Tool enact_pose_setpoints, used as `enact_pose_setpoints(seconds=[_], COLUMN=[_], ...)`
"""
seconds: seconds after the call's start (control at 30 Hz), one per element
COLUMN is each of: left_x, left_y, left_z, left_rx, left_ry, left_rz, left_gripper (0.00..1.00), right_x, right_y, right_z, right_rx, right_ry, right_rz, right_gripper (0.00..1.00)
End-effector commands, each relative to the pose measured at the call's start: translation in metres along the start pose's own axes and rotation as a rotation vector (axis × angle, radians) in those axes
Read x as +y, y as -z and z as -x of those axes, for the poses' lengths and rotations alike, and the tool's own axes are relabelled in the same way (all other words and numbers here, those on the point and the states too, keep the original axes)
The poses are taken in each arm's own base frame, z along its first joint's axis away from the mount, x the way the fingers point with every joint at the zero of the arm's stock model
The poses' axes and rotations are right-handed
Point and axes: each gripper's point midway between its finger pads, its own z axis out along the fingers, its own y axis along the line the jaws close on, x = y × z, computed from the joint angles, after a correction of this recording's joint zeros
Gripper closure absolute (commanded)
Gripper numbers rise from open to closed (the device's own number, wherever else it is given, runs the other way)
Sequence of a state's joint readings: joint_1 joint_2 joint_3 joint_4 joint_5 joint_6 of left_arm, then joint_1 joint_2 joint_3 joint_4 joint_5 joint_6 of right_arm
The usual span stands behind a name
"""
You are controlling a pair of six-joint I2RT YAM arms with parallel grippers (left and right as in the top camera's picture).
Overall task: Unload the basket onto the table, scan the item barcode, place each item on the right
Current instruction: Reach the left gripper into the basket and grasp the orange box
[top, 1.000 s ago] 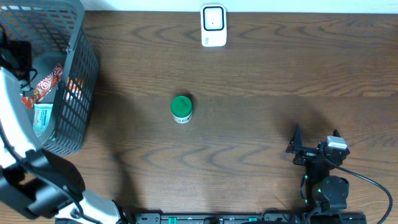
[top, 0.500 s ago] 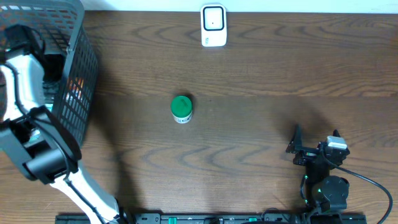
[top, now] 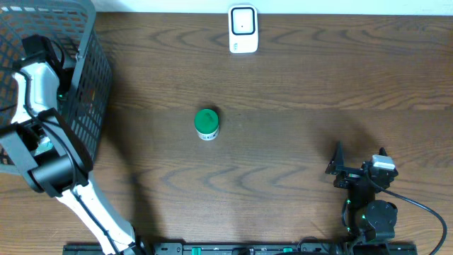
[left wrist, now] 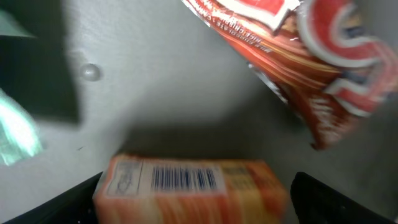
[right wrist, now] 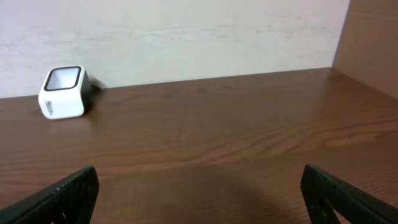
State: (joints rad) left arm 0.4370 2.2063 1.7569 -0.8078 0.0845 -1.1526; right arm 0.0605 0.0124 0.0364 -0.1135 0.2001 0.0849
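An orange box [left wrist: 186,186] with a barcode on its upper face lies on the basket's grey floor. My left gripper [left wrist: 199,202] is open, with one dark finger [left wrist: 74,202] on each side of the box; whether they touch it I cannot tell. In the overhead view the left arm [top: 39,64] reaches down into the grey basket [top: 95,71] at the far left. The white scanner [top: 242,29] stands at the table's back edge, and it also shows in the right wrist view [right wrist: 62,92]. My right gripper [top: 359,161] rests open and empty at the front right.
A red snack packet [left wrist: 298,56] lies just beyond the orange box, and a teal packet [left wrist: 15,134] sits at the left. A green-lidded jar [top: 207,123] stands mid-table. The basket's mesh walls surround the left wrist.
The left arm has moved down into the basket. The right arm has not moved.
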Motion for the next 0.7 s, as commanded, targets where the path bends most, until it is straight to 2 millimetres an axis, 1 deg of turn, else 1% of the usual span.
enact_pose_setpoints(seconds=[0.0,0.07,0.13,0.2,0.23,0.27,0.33,0.4,0.47,0.5,0.53,0.6,0.67], left_x=[0.002,0.003,0.002,0.001,0.000,-0.002,-0.006,-0.010,-0.011,-0.010,-0.009,-0.003,0.007], left_y=[-0.022,-0.024,-0.021,-0.015,-0.010,-0.001,0.020,0.051,0.093,0.126,0.146,0.194,0.241], left_z=[-0.017,-0.018,-0.018,-0.016,-0.014,-0.010,0.001,0.016,0.035,0.048,0.055,0.067,0.072], left_rx=[0.084,0.093,0.095,0.099,0.097,0.090,0.071,0.044,0.005,-0.031,-0.054,-0.116,-0.173], left_ry=[0.008,0.006,-0.016,-0.037,-0.049,-0.065,-0.078,-0.073,-0.051,-0.044,-0.043,-0.045,-0.033], left_rz=[0.012,0.015,0.011,0.004,-0.002,-0.013,-0.045,-0.087,-0.144,-0.192,-0.221,-0.298,-0.368], left_gripper=[0.09,0.16,0.31,0.41,0.43,0.48,0.52,0.52,0.52,0.51,0.52,0.52,0.51], right_x=[0.000,0.000,0.000,0.000,0.000,0.000,0.000,0.000,0.000,0.000,-0.001,-0.001,0.000], right_y=[0.000,0.000,0.000,0.000,0.000,0.000,0.000,0.000,0.000,0.000,0.000,0.000,0.000], right_z=[-0.001,-0.001,-0.001,-0.001,-0.001,-0.001,-0.001,-0.001,-0.001,-0.001,-0.001,-0.001,-0.001], right_rx=[-0.003,-0.003,-0.003,-0.003,-0.003,-0.003,-0.003,-0.003,-0.003,-0.003,-0.003,-0.003,-0.003], right_ry=[0.015,0.015,0.015,0.015,0.015,0.015,0.015,0.015,0.015,0.015,0.015,0.015,0.015], right_rz=[-0.004,-0.004,-0.004,-0.004,-0.004,-0.004,-0.004,-0.004,-0.004,-0.004,-0.004,-0.004,-0.004], right_gripper=[0.01,0.01,0.01,0.01,0.01,0.01,0.01,0.01,0.01,0.01,0.01,0.01,0.01])
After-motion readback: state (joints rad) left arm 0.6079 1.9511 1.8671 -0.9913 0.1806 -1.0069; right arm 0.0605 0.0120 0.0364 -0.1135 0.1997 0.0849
